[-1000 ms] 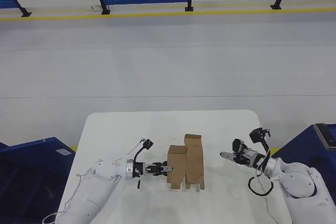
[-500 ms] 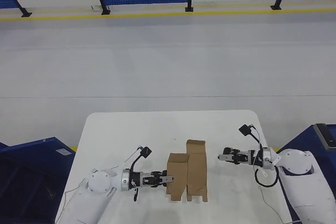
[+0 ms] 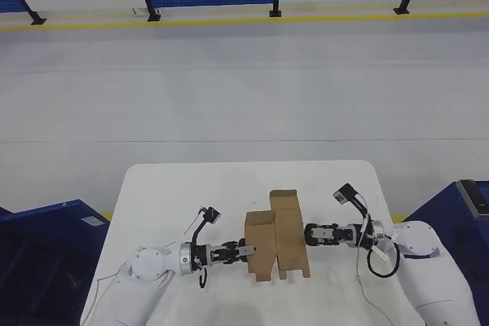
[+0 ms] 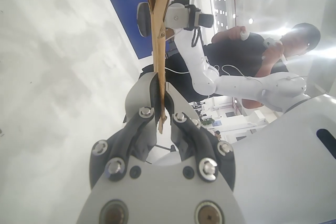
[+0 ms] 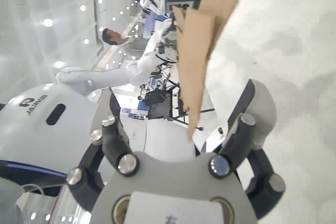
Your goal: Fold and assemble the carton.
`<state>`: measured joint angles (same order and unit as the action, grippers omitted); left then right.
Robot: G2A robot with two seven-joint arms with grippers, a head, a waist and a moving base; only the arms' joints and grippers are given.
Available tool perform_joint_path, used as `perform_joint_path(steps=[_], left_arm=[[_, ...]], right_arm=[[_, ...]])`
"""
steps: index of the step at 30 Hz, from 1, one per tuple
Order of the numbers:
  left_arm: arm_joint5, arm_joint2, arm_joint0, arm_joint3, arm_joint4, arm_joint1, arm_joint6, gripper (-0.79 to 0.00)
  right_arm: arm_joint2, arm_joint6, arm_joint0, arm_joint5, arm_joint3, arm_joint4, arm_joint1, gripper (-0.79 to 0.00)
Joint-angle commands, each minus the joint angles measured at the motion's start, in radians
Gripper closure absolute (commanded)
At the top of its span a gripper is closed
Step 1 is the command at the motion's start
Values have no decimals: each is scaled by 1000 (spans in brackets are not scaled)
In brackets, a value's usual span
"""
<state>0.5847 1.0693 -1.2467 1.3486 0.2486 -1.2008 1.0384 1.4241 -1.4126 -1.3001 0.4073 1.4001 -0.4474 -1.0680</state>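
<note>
A flattened brown carton (image 3: 275, 235) lies flat near the table's front, with one taller panel and flaps at both ends. My left gripper (image 3: 244, 246) is shut on the carton's left edge. In the left wrist view the cardboard (image 4: 157, 25) is pinched between the two fingers of the left gripper (image 4: 158, 88). My right gripper (image 3: 308, 235) sits at the carton's right edge. The right wrist view shows the right gripper (image 5: 183, 104) open, its fingers spread wide on either side of the carton's edge (image 5: 194, 51).
The white table (image 3: 171, 196) has bare surface behind and to both sides of the carton. A blue bin (image 3: 33, 236) stands left of the table and another blue bin (image 3: 464, 220) right of it.
My right gripper has moved left, from well clear of the carton up to its right edge. The left gripper kept its hold while the carton shifted and turned slightly.
</note>
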Motion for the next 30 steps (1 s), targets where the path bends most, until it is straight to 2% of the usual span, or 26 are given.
perform_joint_path(steps=[1,2,3,4,6,13,14,15,16,17,23,26,30], left_arm=[[-3,-12,2,1,4,-2,-7,0],[0,-14,3,0,5,-2,-11,0],[-1,-17,3,-1,10,-2,-13,0],[-1,-20,3,0,22,-2,-9,0],[6,-21,3,-2,34,-1,-5,0],[9,-18,2,-9,60,4,7,0],[9,-18,1,-10,63,5,10,-31],[14,-17,0,-9,69,6,11,-305],[24,-16,-3,-8,82,6,11,-699],[30,-14,-6,-9,89,7,14,-785],[40,11,-16,-15,120,16,19,-785],[27,57,-26,-31,203,28,54,-785],[11,144,-19,-101,269,48,94,-785]], right_arm=[[-20,27,5,27,-8,20,0,-668],[-30,38,8,38,-15,23,-1,-489],[-41,45,11,46,-20,22,-2,-345],[-54,47,13,47,-22,23,-2,-259],[-70,54,19,54,-26,14,-2,0],[-103,76,23,76,-29,36,6,0],[-108,76,22,76,-27,36,8,0],[-111,77,22,78,-26,35,9,0],[-112,81,22,81,-25,32,11,0],[-115,84,22,85,-25,30,13,0],[-112,109,21,109,-26,23,23,0],[-111,110,21,110,-27,21,24,0],[-111,110,21,110,-27,21,24,0]])
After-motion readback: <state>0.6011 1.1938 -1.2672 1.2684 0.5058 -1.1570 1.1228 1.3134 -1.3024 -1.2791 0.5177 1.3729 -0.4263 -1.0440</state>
